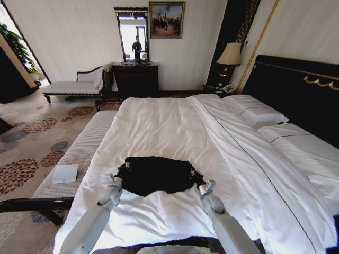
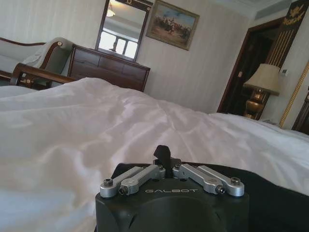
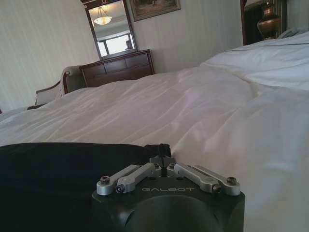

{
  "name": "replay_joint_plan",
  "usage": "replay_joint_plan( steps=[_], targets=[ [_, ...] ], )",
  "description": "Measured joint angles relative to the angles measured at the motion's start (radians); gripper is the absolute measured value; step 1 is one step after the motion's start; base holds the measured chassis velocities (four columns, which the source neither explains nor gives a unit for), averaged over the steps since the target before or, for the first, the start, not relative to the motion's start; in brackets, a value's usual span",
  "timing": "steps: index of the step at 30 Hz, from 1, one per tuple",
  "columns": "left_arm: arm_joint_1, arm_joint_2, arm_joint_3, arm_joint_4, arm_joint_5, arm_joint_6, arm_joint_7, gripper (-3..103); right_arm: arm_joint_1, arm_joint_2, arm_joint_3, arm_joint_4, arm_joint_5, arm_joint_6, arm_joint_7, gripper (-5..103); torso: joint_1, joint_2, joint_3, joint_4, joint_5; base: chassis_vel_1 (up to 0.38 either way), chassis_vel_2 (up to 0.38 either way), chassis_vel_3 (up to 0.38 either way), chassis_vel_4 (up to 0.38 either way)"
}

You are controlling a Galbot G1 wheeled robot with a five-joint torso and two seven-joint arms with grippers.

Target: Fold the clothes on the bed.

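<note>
Right now the clothes (image 1: 155, 174), a black T-shirt, lie bunched on the white sheet of the bed (image 1: 175, 127), near the edge closest to the robot and a bit toward the bed's left side. No lettering can be seen on the cloth. Shirt looks partly folded into a wide, flat dark patch with a curved near edge.

Left gripper (image 1: 118, 173) sits at the shirt's left end; right gripper (image 1: 198, 179) sits at the shirt's right end. Both arms reach up from the lower edge of the head view, one on each side of the garment.

Left wrist view: left gripper (image 2: 165, 153) has its fingers drawn together on a small raised tuft of the black shirt (image 2: 270, 193), pinched just above the sheet. Right wrist view: right gripper (image 3: 161, 153) is likewise closed with a fold of the shirt's (image 3: 72, 169) edge caught between the fingers, cloth spreading off to one side, white bedding (image 3: 231, 121) on the other.

Pillows (image 1: 255, 111) lie at the head end by the dark headboard (image 1: 296, 90), well apart from the shirt. Pale ribbed bench (image 1: 79, 153) runs along the bed's left side, with a flat white item (image 1: 65, 173) on it. Dark dresser (image 1: 135, 78) with mirror (image 1: 132, 35) stands against the far wall, lamp (image 1: 230, 56) by the headboard.
</note>
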Motion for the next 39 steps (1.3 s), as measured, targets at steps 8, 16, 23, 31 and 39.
replay_joint_plan(
  steps=[8, 16, 23, 31, 39],
  targets=[
    [0.036, -0.013, -0.019, 0.037, 0.085, -0.055, 0.018, 1, -0.025, 0.052, 0.029, -0.069, -0.324, 0.223, 0.027, 0, 0.000, 0.000, 0.000, 0.0000, 0.0002, 0.000, 0.000, 0.000, 0.000],
    [0.070, -0.028, -0.036, 0.035, 0.139, -0.089, 0.019, 1, -0.093, 0.104, 0.083, -0.077, -0.529, 0.402, 0.070, 0, 0.000, 0.000, 0.000, -0.0003, 0.0001, 0.000, 0.000, 0.000, 0.000],
    [0.101, -0.044, -0.051, 0.019, 0.191, -0.107, 0.019, 1, -0.120, 0.156, 0.100, -0.118, -0.689, 0.501, 0.110, 0, 0.000, 0.000, 0.000, -0.0001, 0.0000, 0.000, 0.000, 0.000, 0.000],
    [0.130, -0.040, -0.081, -0.011, 0.211, -0.124, 0.012, 1, -0.131, 0.171, 0.116, -0.114, -0.680, 0.510, 0.145, 0, 0.000, 0.000, 0.000, 0.0000, 0.0002, 0.000, 0.000, 0.000, 0.000],
    [0.169, -0.038, -0.092, -0.039, 0.234, -0.131, 0.011, 1, -0.181, 0.172, 0.120, -0.066, -0.645, 0.509, 0.156, 0, 0.000, 0.000, 0.000, 0.0000, 0.0001, 0.000, 0.000, 0.000, 0.000]
  ],
)
